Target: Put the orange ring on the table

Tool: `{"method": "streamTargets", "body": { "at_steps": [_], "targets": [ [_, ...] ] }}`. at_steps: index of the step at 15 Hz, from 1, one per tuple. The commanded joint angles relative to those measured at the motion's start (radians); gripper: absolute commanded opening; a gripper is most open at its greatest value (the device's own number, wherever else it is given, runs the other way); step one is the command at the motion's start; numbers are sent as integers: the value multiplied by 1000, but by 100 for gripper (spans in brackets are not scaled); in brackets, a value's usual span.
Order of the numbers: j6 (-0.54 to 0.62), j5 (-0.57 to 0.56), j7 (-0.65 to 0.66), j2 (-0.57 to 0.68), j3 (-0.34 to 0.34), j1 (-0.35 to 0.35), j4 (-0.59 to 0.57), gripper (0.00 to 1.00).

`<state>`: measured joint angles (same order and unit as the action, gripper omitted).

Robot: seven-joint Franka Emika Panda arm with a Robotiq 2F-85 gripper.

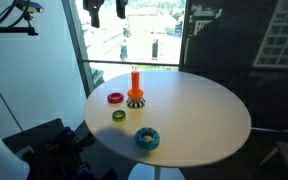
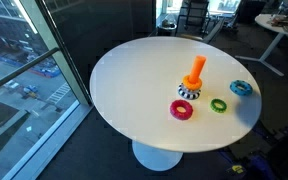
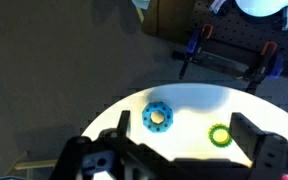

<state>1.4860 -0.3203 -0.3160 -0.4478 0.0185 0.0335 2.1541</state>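
On my table point(image 1: 204, 115) in an exterior view: peg point(image 1: 135, 88), far ring point(image 1: 115, 97) just left of it, middle ring point(image 1: 118, 115) in front of that, near ring point(image 1: 147, 138) by the edge.

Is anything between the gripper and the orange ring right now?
Nothing visible blocks it. The open gripper hangs above the table; the orange ring seems to sit on the peg, with free air above.

Windows point(image 1: 154, 35): showing a sunlit city beyond the tabletop's point(image 1: 199, 110) far edge.
Floor point(image 2: 94, 150): lying dark under it.
Desk point(image 2: 279, 30): standing well behind.
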Motion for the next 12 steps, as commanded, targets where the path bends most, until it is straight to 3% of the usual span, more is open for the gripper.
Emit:
{"method": "streamTargets", "body": {
  "at_steps": [1, 9, 12],
  "targets": [
    [-5, -6, 7, 1, 17, -22, -4, 100],
    [2, 1, 25, 22, 17, -27, -9, 100],
    [65, 18, 75, 46, 13, -31, -4, 100]
  ]
}}
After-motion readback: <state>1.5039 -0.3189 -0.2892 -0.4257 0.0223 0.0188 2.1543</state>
